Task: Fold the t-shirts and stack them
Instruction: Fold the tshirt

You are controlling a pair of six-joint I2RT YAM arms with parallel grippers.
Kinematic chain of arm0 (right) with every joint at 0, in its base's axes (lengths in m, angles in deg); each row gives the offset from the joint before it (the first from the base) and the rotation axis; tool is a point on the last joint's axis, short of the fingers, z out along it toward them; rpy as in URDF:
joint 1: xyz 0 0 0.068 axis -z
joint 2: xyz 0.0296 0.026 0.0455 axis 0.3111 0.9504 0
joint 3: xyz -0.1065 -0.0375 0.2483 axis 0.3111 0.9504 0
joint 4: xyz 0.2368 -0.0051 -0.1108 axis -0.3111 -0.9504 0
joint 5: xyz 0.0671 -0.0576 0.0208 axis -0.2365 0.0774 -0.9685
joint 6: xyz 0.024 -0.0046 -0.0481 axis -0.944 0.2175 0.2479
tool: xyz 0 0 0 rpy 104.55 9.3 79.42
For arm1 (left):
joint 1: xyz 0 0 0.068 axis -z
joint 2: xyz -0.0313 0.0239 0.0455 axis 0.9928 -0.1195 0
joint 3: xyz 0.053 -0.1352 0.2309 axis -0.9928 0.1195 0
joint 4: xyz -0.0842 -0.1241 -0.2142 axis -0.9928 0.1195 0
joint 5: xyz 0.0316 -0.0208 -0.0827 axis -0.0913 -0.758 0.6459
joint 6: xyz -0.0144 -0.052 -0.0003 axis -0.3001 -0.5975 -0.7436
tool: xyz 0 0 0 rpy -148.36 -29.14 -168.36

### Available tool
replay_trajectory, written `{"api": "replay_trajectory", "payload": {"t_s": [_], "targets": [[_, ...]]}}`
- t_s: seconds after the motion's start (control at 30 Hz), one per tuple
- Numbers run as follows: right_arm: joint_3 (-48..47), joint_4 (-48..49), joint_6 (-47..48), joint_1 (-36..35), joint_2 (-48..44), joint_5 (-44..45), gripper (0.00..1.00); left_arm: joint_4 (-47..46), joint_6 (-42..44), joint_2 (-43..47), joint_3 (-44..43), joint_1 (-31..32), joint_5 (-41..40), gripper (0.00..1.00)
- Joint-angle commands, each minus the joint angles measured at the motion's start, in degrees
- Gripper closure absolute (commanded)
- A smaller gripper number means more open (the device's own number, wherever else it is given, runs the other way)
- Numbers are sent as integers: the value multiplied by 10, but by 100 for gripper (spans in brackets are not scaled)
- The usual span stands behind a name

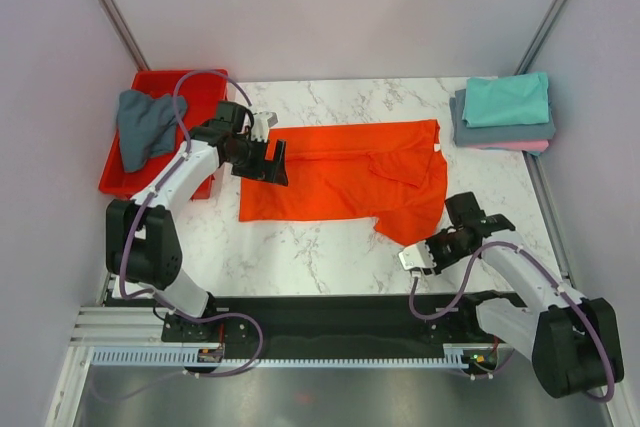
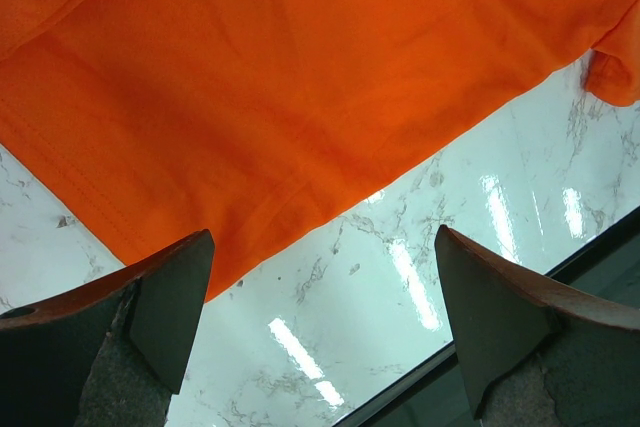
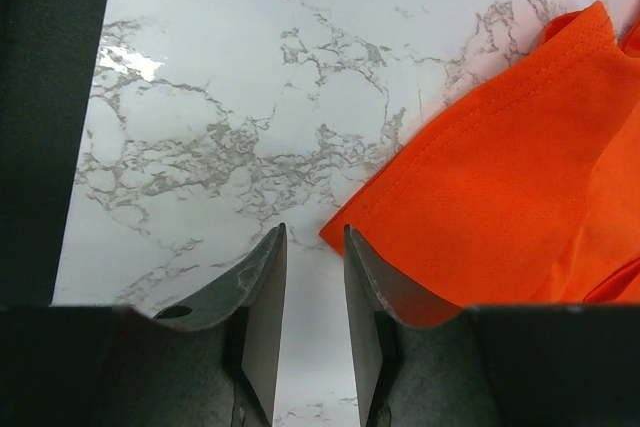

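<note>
In the red tray (image 1: pixel 120 179), seemingly one crumpled grey-blue shirt (image 1: pixel 143 127).

Orange-red t-shirt (image 1: pixel 340 171): matt, finely knitted cloth with stitched hems. Worktop (image 1: pixel 330 247) beneath it: glossy, smooth, marble-patterned. Left hand (image 2: pixel 320 327) fingers (image 2: pixel 170 297): dull, scuffed, rust-tinged.

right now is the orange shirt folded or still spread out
Mostly spread out: the orange shirt lies flat across the table, with only its far long side folded over itself. No claw holds it.
</note>
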Motion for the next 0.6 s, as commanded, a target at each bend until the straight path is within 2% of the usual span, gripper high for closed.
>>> {"api": "replay_trajectory", "payload": {"t_s": [0.0, 0.5, 0.57], "targets": [[-13, 29, 15, -2, 13, -10, 63, -2, -7, 3, -14, 0, 10, 1], [2, 71, -1, -1, 85, 41, 62, -2, -7, -25, -32, 0, 10, 1], [-1, 72, -2, -3, 94, 46, 68, -2, -7, -24, -30, 0, 10, 1]]}}
